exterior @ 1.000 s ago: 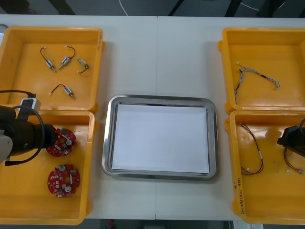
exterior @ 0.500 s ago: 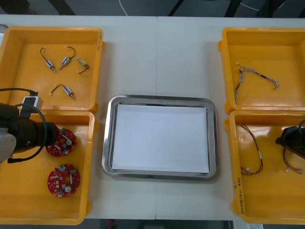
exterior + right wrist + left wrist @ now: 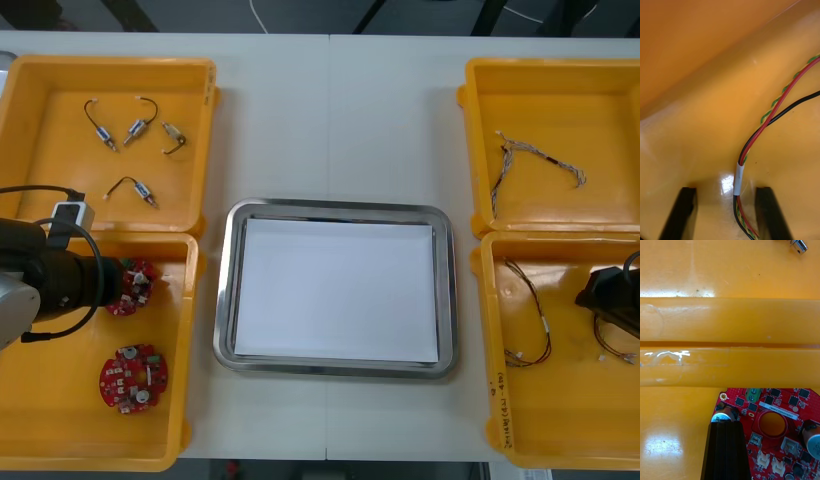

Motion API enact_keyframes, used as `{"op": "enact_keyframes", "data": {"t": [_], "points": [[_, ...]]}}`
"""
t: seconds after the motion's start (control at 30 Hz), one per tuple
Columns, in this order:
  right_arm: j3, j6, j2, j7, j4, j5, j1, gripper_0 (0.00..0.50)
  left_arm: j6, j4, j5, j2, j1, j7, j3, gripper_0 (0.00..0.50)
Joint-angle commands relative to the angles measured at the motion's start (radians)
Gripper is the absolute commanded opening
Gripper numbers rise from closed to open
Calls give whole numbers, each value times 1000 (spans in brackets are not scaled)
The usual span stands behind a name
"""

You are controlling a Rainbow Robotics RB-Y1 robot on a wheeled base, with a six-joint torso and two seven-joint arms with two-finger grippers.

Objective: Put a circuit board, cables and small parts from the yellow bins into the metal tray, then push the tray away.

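Much of the left gripper (image 3: 114, 283) is masked by its own arm as it sits low over the near-left yellow plastic bin (image 3: 188, 350), and it hides one edge of a round red circuit board (image 3: 136, 284) from the front camera. The left wrist camera shows its black fingers (image 3: 727, 450) pressed together with nothing seen between them. Their tips lie over the board's rim beside a silver-topped capacitor (image 3: 720, 416); whether they bear on the board cannot be told.

At the table's right side the right gripper (image 3: 606, 296) is cut off by the frame, low in the near-right yellow bin (image 3: 560, 430). Its own camera shows its fingers spread, with a bundle of red, black and green-and-yellow wires (image 3: 763, 125), bound by a white sleeve, running between them.

The board carries small black chips and white connectors, and the bin shows through a round hole at its centre. A second red board (image 3: 132, 377) lies flat in the same bin, nearer the robot. The far-left yellow bin (image 3: 40, 110) holds four small metal parts (image 3: 135, 128) with wire tails. The far-right yellow bin (image 3: 600, 110) holds a pale twisted cable (image 3: 535, 160). A thin dark cable (image 3: 535, 325) also lies in the near-right bin. The shiny metal tray (image 3: 225, 290), white inside, sits on the light table (image 3: 330, 120) between the bins.
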Motion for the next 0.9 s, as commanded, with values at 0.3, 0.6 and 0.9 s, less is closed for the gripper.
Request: {"op": "enact_keyframes", "data": {"t": [0.3, 0.6, 0.9], "points": [[-8, 5, 9, -25, -16, -19, 38, 0, 2, -24, -9, 2, -24, 5, -16, 0], [-124, 184, -51, -5, -165, -134, 40, 0, 163, -139, 120, 55, -11, -3, 88, 0], [-207, 370, -169, 3, -323, -286, 40, 0, 318, -240, 252, 75, -4, -26, 259, 0]]}}
